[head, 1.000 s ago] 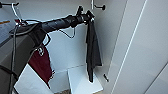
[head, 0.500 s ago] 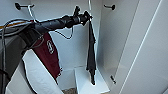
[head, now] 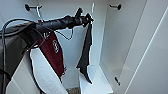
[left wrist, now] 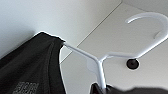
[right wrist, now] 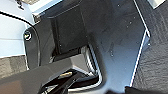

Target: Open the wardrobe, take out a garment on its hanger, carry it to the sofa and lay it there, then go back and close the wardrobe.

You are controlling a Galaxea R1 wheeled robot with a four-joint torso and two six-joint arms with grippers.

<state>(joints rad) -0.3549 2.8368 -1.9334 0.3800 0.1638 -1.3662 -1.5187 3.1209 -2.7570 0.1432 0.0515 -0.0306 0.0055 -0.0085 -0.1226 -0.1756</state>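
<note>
Two garments hang inside the open wardrobe [head: 117, 42]. I see my left claw [head: 88, 18] raised at hanger height, clamped on the white hanger [head: 92, 9], apparently on one of its shoulder arms, below the neck; the head view is coarse there. The black garment [head: 85, 52] droops limply from that hanger, near the centre partition. In the left wrist view the hanger [left wrist: 100, 62] stands free below the wardrobe ceiling. The dark red garment [head: 53, 53] hangs to its left. I cannot tell the right claw's state.
</note>
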